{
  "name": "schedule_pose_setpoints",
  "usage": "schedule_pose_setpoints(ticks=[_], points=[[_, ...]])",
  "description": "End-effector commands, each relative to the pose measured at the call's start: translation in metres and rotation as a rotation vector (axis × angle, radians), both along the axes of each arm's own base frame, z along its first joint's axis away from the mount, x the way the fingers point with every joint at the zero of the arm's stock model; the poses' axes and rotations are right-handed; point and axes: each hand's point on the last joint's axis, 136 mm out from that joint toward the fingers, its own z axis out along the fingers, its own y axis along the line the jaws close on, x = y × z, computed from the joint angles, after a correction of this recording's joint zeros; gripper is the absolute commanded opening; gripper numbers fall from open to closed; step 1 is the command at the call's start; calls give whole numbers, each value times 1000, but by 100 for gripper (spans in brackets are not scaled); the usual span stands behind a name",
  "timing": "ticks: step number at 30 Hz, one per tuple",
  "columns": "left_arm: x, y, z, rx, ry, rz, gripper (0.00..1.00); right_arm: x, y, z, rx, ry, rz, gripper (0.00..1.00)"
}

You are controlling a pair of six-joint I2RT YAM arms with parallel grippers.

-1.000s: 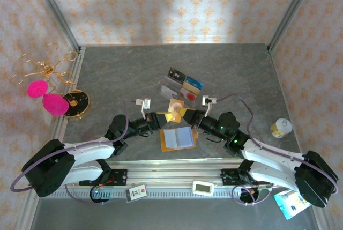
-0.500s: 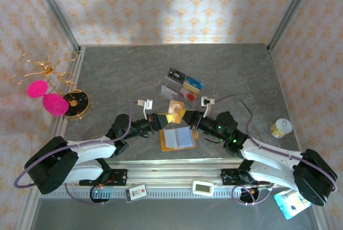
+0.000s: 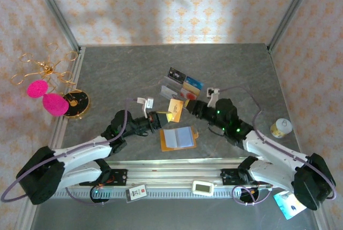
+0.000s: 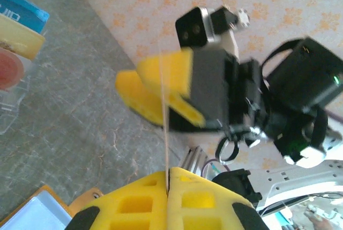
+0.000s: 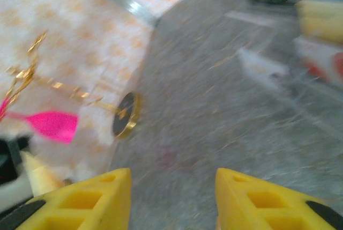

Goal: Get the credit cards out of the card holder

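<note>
The orange card holder lies open on the table between the arms, its pale blue-grey inside up; a corner of it shows in the left wrist view. My left gripper is shut on a gold-yellow credit card held above the table behind the holder. In the left wrist view the card is a thin edge-on line pinched at the gripper. My right gripper is just right of the card and apart from it, its yellow fingers blurred. It is open and holds nothing.
A clear acrylic tray with several cards stands behind the grippers. At the left edge stand a gold wire ornament with pink shapes and its black disc base. A small jar sits at the right, and a white timer on the front rail.
My right gripper has let go of the card and drawn back and to the right. My left gripper has just closed on the card, staying in place.
</note>
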Motion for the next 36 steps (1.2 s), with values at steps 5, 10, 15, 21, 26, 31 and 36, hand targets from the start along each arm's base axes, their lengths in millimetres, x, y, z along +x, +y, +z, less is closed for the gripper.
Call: schedule_pose_setpoints(ticks=[5, 10, 15, 21, 26, 31, 36], points=[[4, 20, 7, 126, -56, 109, 0, 33, -46, -70, -213, 249, -200, 44], [2, 35, 19, 100, -98, 182, 0, 59, -57, -69, -205, 214, -343, 47], [-1, 40, 22, 110, -112, 189, 0, 56, -49, -97, -259, 308, -313, 47], [-5, 42, 20, 102, -125, 186, 0, 53, -36, -107, -272, 278, -289, 48], [-5, 41, 16, 106, -123, 180, 0, 60, -31, -113, -282, 285, -294, 50], [-5, 42, 14, 108, -121, 185, 0, 64, -31, -135, -374, 342, -288, 50], [-6, 44, 13, 111, -122, 190, 0, 65, -30, -143, -406, 349, -274, 50]])
